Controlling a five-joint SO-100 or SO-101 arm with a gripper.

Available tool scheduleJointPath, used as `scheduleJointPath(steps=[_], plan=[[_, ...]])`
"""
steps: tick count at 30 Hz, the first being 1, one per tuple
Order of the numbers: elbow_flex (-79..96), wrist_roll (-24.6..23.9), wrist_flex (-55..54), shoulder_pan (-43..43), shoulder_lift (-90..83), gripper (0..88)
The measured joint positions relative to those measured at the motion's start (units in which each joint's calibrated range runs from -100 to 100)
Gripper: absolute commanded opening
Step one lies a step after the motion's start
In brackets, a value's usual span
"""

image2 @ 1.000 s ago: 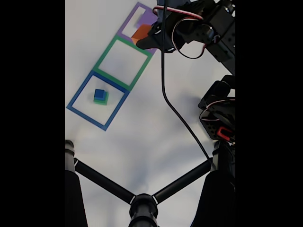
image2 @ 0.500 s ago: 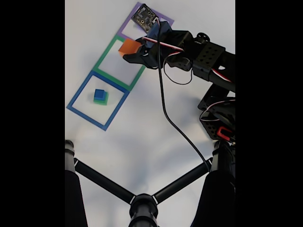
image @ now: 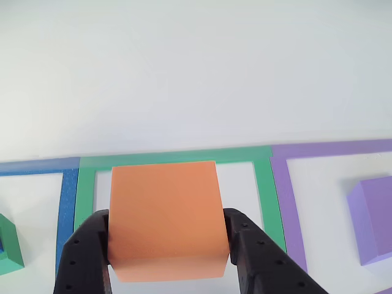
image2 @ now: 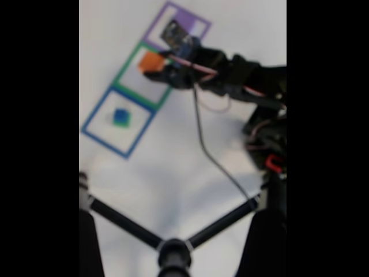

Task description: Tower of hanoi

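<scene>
An orange cube (image: 165, 214) is pinched between the two black fingers (image: 82, 251) of my gripper (image: 165, 236), which is shut on it. It hangs over the green taped square (image: 174, 157). The blurred fixed view shows the same orange cube (image2: 150, 61) at the tip of the gripper (image2: 157, 66), inside the green square (image2: 123, 78). A purple cube (image: 373, 217) sits in the purple square (image: 334, 149) to the right. At the left edge, a green block (image: 9, 251) lies in the blue square (image: 37, 166). From the fixed view it carries a small blue cube (image2: 120, 115).
The arm's body and base (image2: 268, 138) fill the right side of the fixed view, with a black cable (image2: 202, 133) trailing across the white table. A black stand with spread legs (image2: 173, 254) crosses the bottom. The purple square (image2: 153, 26) lies partly under the arm.
The gripper has carried the orange cube out of the purple square, down and to the left in the fixed view, to over the green square. The blue-and-green stack has not moved.
</scene>
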Motion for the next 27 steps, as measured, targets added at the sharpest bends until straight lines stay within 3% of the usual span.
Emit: scheduleJointPath(steps=[13,27], plan=[[1.12,0.0,-8.07,0.29,7.81,12.0],[4.65,0.0,-27.78,2.14,23.43,14.5]])
